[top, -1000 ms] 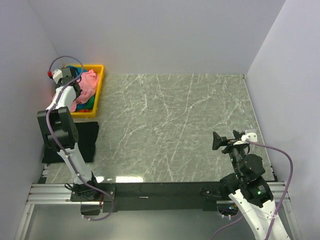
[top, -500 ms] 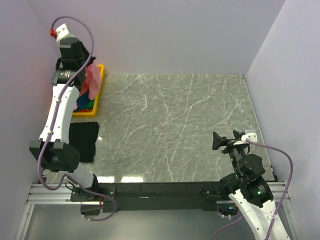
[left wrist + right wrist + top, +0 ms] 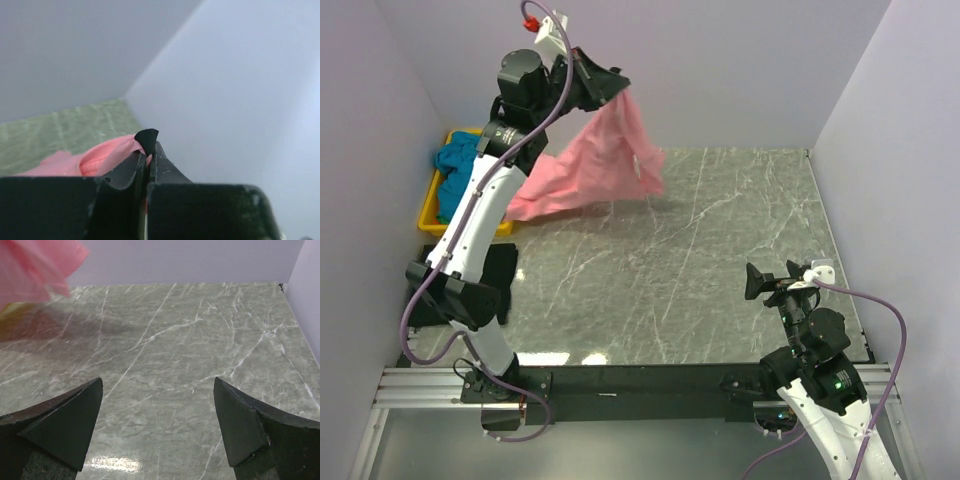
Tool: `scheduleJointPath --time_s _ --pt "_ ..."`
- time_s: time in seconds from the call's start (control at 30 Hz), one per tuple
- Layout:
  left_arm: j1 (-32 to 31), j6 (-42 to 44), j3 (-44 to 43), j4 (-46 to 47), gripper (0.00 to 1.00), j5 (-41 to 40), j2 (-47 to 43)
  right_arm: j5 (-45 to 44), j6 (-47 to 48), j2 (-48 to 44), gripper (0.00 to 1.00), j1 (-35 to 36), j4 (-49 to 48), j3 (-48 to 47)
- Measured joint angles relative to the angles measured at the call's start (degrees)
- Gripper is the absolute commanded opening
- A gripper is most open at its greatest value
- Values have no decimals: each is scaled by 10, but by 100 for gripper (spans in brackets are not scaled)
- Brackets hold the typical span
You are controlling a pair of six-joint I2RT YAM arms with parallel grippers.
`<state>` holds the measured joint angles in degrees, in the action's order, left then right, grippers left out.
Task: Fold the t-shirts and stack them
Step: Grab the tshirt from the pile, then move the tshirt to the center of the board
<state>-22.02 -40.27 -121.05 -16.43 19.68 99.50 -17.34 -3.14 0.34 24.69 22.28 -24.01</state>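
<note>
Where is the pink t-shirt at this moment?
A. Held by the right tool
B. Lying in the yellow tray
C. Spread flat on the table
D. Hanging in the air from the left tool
D: the left tool is raised and shut on the pink t-shirt, which hangs from it over the table. The right tool stands open with nothing in it.

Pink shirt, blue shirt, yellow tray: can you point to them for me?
pink shirt (image 3: 590, 165), top view, middle of the hanging cloth.
blue shirt (image 3: 455, 160), top view, bunched cloth over the tray.
yellow tray (image 3: 428, 215), top view, its near left rim.
</note>
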Motion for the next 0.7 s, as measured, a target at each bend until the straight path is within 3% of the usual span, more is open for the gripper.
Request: scheduleJointPath --time_s 0.17,0.4,0.57,0.7 --pt "-23 -31 2 37 5 80 -6 -2 0 0 97 0 0 0" --pt "-23 -48 89 71 8 144 -94 -2 0 0 97 0 0 0" --pt "-23 19 202 39 10 75 -202 -2 0 0 98 0 0 0" --pt "-10 62 367 3 12 -66 -306 0 0 0 98 0 0 0"
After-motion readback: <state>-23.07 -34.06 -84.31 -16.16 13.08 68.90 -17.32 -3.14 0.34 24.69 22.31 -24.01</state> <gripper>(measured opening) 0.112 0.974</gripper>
